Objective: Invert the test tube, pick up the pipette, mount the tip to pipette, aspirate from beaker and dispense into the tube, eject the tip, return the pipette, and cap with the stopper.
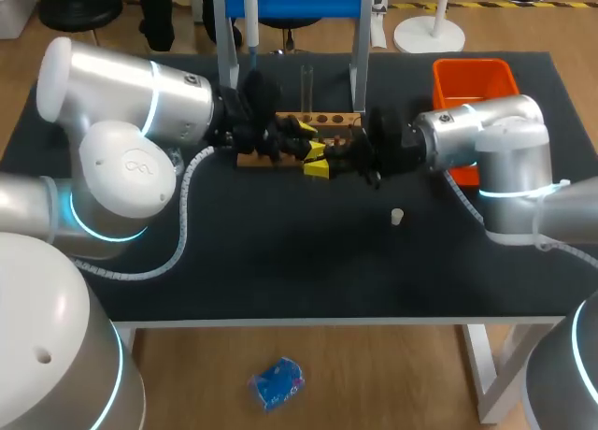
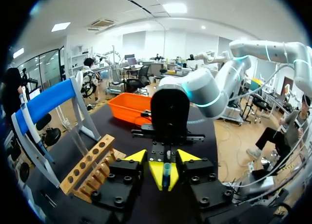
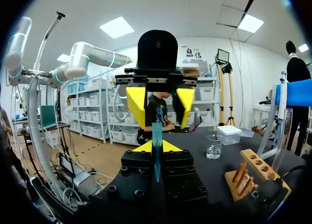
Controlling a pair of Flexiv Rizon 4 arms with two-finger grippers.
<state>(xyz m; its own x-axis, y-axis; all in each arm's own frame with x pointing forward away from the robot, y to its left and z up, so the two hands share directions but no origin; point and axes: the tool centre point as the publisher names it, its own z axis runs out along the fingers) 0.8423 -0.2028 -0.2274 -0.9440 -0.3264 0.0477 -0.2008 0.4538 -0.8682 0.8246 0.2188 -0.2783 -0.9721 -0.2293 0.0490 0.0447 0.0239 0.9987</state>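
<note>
The right gripper (image 3: 156, 146) pinched the slim blue tip (image 3: 157, 134) — light, slick, probably best gripped near its wider end — while the left gripper (image 3: 160, 114) stood spread.

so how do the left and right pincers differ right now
The left pincer is open, its fingers wide apart; the right pincer is shut. The right pincer grips a teal tip; the left pincer holds nothing. Both have yellow tips and face each other beside the wooden rack.
</note>
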